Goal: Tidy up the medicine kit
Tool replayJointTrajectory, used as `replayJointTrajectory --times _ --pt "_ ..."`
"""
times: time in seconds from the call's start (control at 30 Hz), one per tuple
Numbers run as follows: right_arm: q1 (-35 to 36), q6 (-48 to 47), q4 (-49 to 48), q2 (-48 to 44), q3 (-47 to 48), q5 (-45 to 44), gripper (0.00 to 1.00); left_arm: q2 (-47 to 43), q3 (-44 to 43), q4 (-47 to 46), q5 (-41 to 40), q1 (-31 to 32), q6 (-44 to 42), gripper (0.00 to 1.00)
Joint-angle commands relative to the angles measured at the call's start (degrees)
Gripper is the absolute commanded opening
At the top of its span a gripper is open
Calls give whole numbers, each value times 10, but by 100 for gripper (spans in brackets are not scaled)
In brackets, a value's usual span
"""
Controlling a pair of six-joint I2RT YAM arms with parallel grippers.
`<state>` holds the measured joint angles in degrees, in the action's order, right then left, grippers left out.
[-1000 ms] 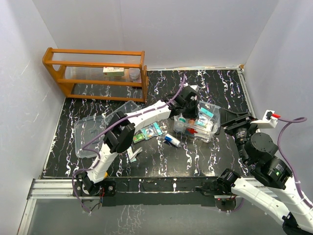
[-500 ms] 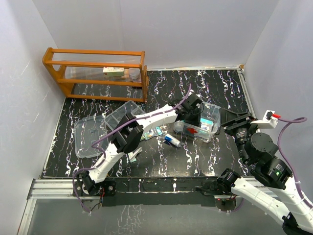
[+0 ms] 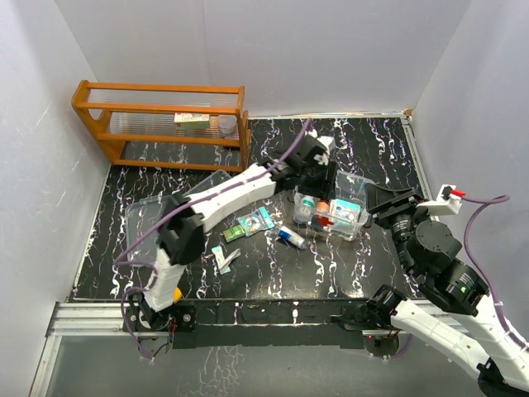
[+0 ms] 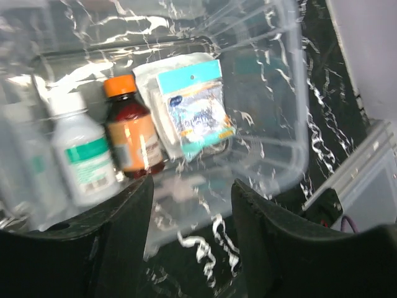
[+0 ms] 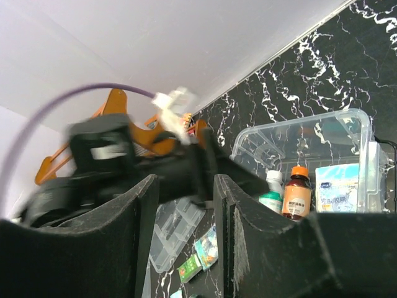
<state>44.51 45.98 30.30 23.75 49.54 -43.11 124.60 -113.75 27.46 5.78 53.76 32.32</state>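
Note:
The medicine kit's clear box (image 3: 357, 217) sits right of centre, its red mark facing front. Inside it stand a white bottle (image 4: 84, 158) with a green label and a brown bottle (image 4: 130, 133) with an orange cap. Beside them lies a blue packet (image 4: 195, 112). My left gripper (image 3: 322, 175) hovers over the box's back left corner. Its jaws (image 4: 192, 214) are open, with nothing between them. The right gripper (image 3: 377, 198) waits just right of the box, open (image 5: 184, 214) and empty. The divided tray insert (image 5: 173, 233) and the flat lid (image 3: 145, 225) lie to the left.
Green and teal packets (image 3: 248, 223), a small tube (image 3: 289, 237) and a little white item (image 3: 223, 258) lie loose left of the box. An orange wooden rack (image 3: 161, 124) stands at the back left. White walls enclose the table.
The left gripper dipped toward the box, went from shut to open, and has lifted back up. The right arm has edged slightly left.

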Motion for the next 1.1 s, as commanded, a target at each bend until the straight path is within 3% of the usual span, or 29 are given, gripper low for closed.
replayJointTrajectory --times 0.0,0.17,0.37,0.53,0.9,1.07 --pt "2 16 -5 15 -11 10 39 -174 92 1 -23 -13 -100 55" --pt "1 25 -8 25 -22 17 39 -284 237 6 -69 -41 -160 63" --pt "2 37 -18 29 -42 29 39 -333 348 4 50 -122 -211 57" --pt "2 45 -20 35 -47 35 39 -296 355 32 78 -157 -261 52" --pt "1 43 -17 26 -51 31 39 -154 285 116 149 -219 -361 53" --pt "2 42 -14 18 -55 26 40 -129 262 135 132 -220 -367 40"
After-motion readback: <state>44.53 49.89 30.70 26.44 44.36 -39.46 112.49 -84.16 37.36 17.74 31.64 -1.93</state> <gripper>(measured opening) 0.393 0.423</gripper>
